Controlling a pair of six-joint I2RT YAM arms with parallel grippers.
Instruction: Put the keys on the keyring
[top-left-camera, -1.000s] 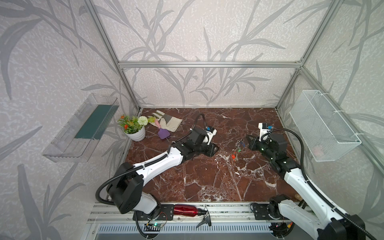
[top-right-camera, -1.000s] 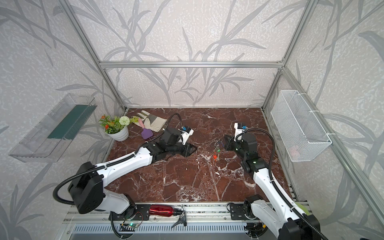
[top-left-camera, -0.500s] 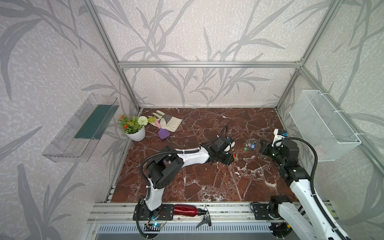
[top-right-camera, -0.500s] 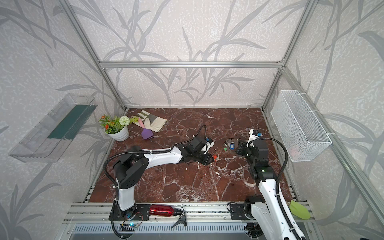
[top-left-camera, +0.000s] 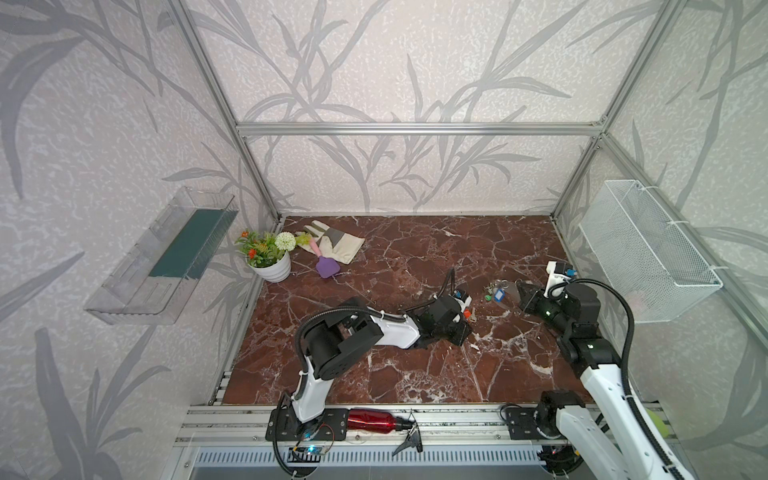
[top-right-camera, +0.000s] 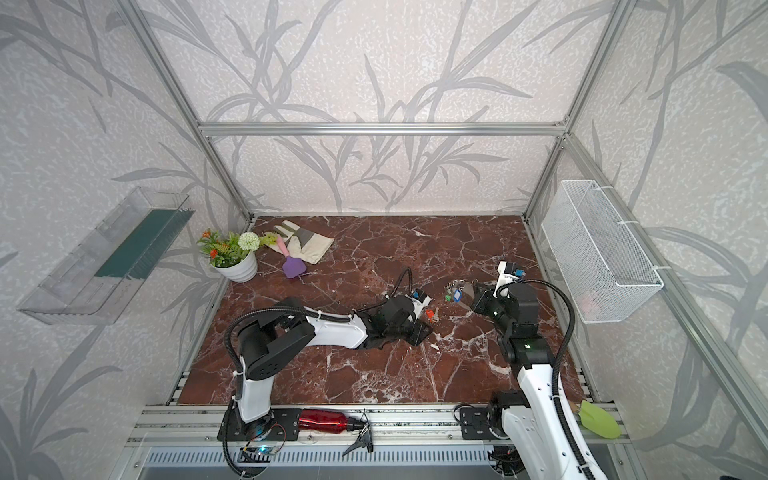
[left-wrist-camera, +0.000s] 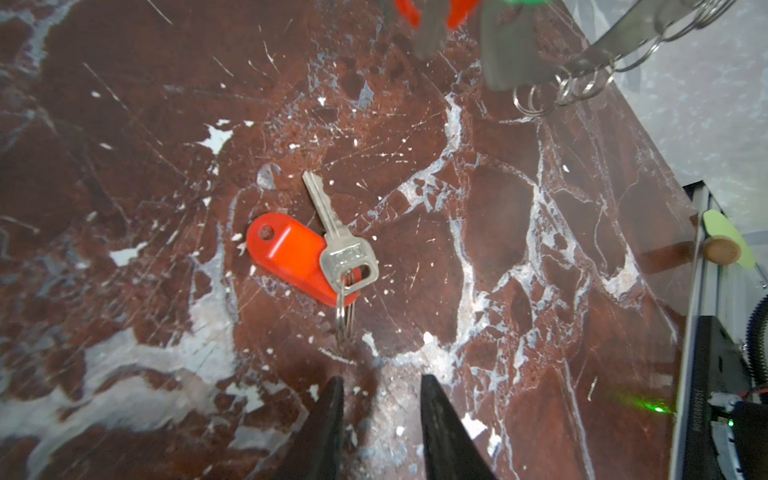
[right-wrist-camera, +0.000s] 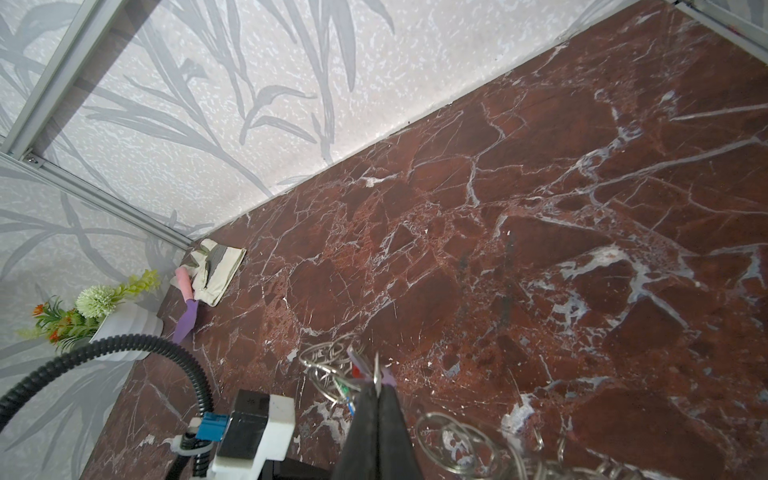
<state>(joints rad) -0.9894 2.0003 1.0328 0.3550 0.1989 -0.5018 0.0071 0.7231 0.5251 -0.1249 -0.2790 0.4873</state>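
Pale leaf-patterned walls (top-left-camera: 395, 62) stand in an aluminium frame (top-left-camera: 415, 129). The desk (top-left-camera: 415, 257) is red-brown marble. A clear shelf (top-left-camera: 137, 282) hangs past its left edge, a wire basket (top-left-camera: 648, 257) past its right.

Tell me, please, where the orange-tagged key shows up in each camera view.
In a top view: orange-tagged key on the marble, right of centre.
In a top view: the same spot, slightly further left in the picture.
Left wrist: mid-picture, ahead of the open left gripper.
Right wrist: not in it.
Shared landmark: the keyring.
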